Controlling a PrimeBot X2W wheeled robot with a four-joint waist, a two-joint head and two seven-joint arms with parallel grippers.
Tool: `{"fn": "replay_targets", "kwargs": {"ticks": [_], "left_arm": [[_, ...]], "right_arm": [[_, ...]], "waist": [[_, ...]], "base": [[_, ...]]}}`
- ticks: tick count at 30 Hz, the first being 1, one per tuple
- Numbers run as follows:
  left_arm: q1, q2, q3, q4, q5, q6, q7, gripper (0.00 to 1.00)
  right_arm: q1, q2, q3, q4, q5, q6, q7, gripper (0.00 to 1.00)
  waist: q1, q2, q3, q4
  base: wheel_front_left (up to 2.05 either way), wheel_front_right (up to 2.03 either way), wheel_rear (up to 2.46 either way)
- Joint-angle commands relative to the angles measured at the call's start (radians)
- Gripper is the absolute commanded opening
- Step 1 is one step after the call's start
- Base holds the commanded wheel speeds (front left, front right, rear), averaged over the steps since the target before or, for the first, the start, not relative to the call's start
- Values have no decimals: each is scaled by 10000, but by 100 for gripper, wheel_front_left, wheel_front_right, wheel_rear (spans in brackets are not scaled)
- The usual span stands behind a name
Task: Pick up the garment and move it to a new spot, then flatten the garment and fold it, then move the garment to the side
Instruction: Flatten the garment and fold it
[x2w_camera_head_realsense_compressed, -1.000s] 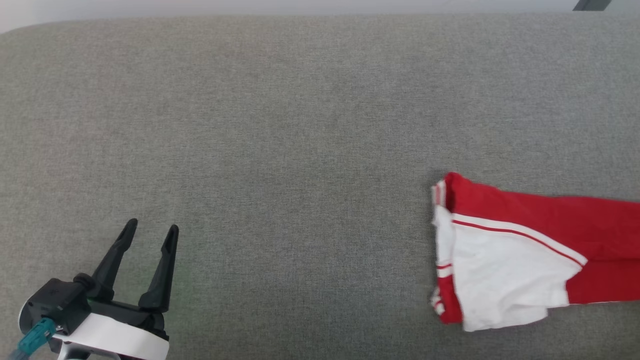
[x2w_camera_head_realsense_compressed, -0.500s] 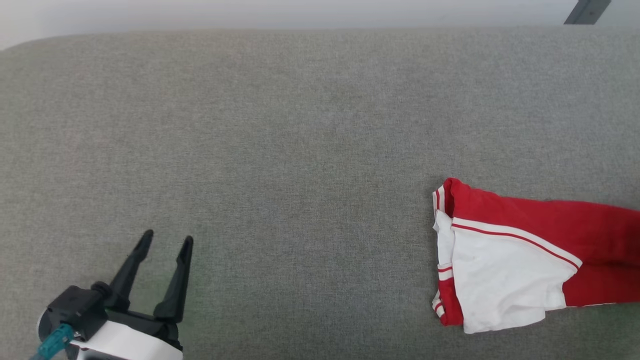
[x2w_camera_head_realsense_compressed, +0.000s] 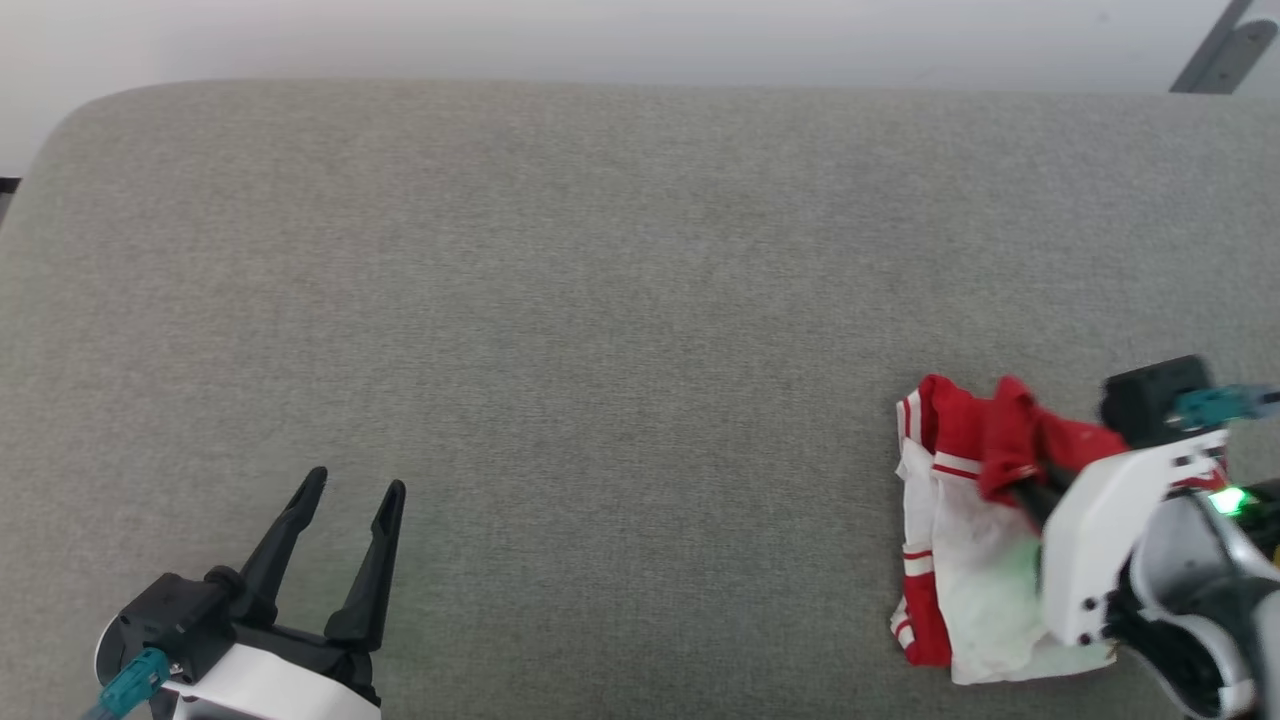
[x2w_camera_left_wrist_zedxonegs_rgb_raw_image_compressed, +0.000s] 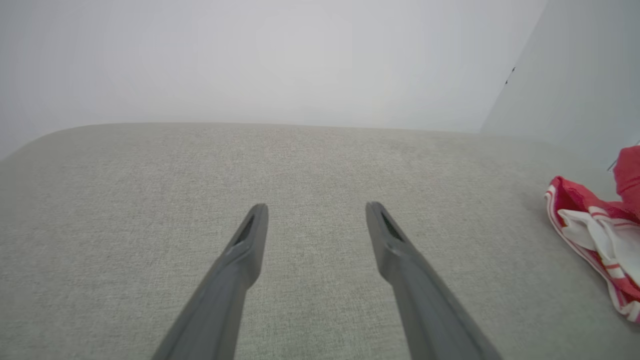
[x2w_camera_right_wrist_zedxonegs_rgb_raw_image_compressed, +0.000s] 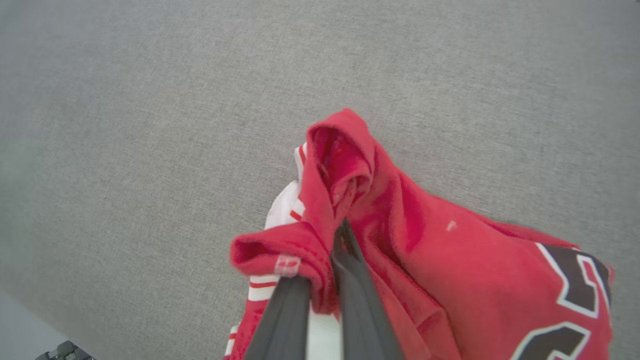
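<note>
Head view: the garment (x2w_camera_head_realsense_compressed: 968, 585) is noted at the lower right of the frame, lying bunched on the grey fabric surface (x2w_camera_head_realsense_compressed: 600, 300). A white panel with red-and-white striped trim is spread flat at the bottom of the heap. A red fold is raised above it, at the upper part of the bundle.

The right gripper (x2w_camera_head_realsense_compressed: 1022, 492) is seen at the lower right, reaching in from the right edge, with its white housing lying over the garment's right side. Its two dark fingers are pressed together on the raised red fold. The pinch is confirmed in the right wrist view: red cloth is gathered and clamped between the fingers, and a peak of fabric is pushed up beyond their tips. Black lettering edged in white is seen at the lower right of that view. A small green light is lit on the arm, at the right edge of the head view.

The left gripper (x2w_camera_head_realsense_compressed: 357, 480) is placed at the lower left of the head view, well apart from the garment. Its fingers are spread wide and pointed up the frame, and the grey surface is seen between them. They do not touch the surface. In the left wrist view the garment's striped edge is caught at the right edge of the frame.

A pale wall (x2w_camera_head_realsense_compressed: 600, 40) is seen along the top of the head view, beyond the rounded far edge of the surface.
</note>
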Motion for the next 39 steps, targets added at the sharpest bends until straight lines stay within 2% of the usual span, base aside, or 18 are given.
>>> {"fn": "replay_targets", "kwargs": {"ticks": [1,8,14,15,16,17,25,29,35,39], "left_arm": [[-62,-36,49,23,108,26,-48,100],[-98,-110,48,152,98,26,-50,100],[-208,-89,-31,323,163,26,-50,100],[-211,-79,-20,341,156,26,-50,100],[-204,-72,-8,369,143,26,-50,100],[-189,-67,6,392,124,26,-50,100],[115,-101,225,530,-21,26,-50,100],[176,-149,142,708,-267,26,-48,100],[197,-155,-37,1092,-889,26,-50,100],[339,-125,-53,1309,-1076,26,-50,100]], "right_arm": [[-52,40,234,122,61,-5,-10,0],[-353,-36,982,1218,-19,-5,-334,0],[-567,-92,1233,2113,-23,-5,-626,0],[-573,-105,1252,2162,18,-5,-656,36],[-582,-91,1240,2144,86,-5,-726,77],[-589,-39,1184,2082,193,-5,-808,100],[-615,47,337,1257,504,-5,-1122,100],[-500,-261,-301,1576,480,-5,-1700,100],[-318,-1038,-327,2805,83,-5,-4323,100],[-195,-1138,-8,3707,-52,-4,-6479,100]], "waist": [[0,-1,-62,104],[0,-1,-38,379],[0,-1,-1,482],[0,-1,-13,482],[0,-1,-32,476],[0,-1,-58,465],[0,-1,-415,144],[0,-1,-620,13],[0,-1,-910,-119],[0,-1,-1167,-198]], "base": [[0,0,0],[0,0,0],[0,0,0],[0,0,0],[0,0,0],[0,0,0],[0,0,0],[0,0,0],[0,0,0],[0,0,0]]}}
